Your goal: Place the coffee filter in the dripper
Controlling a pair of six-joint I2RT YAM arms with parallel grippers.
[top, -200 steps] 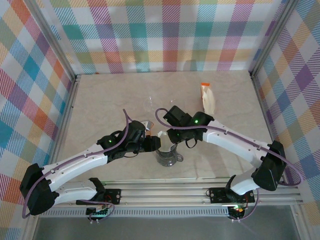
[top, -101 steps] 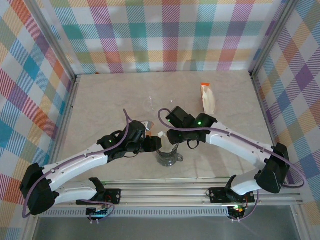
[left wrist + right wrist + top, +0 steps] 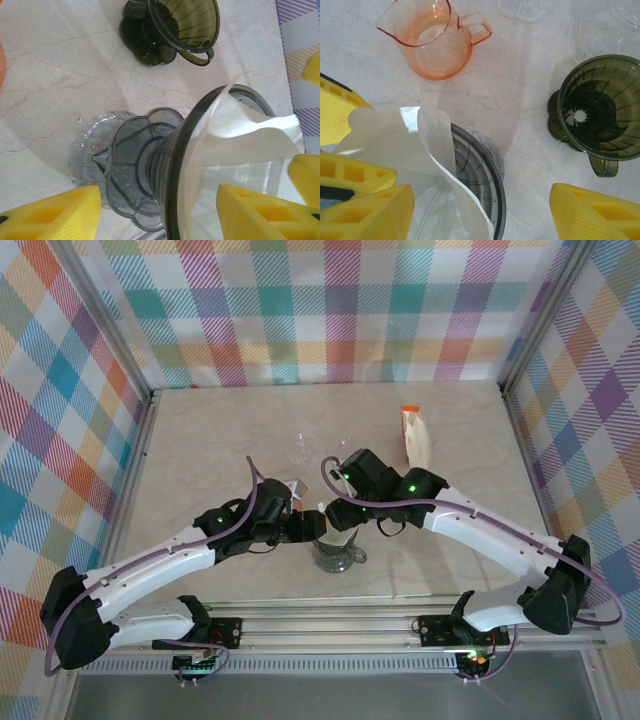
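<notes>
Pale marbled tabletop (image 3: 200,460), plaid walls (image 3: 330,310) on three sides, aluminium rail (image 3: 330,615) at near edge.

Clear grey dripper (image 3: 135,175) upright on a clear glass vessel. White coffee filter (image 3: 240,145) sits inside its cone, crumpled upper edge rising past rim.

Left gripper (image 3: 159,192): fingers spread wide, one outside dripper's rim, one over its filter-lined opening; contact unclear.

Right gripper (image 3: 482,192): fingers wide apart over dripper, filter edge against one finger, not pinched.

Green dripper (image 3: 597,107) near dripper. Orange pitcher (image 3: 437,47) a little beyond dripper. Filter pack (image 3: 415,437) well apart from dripper.
</notes>
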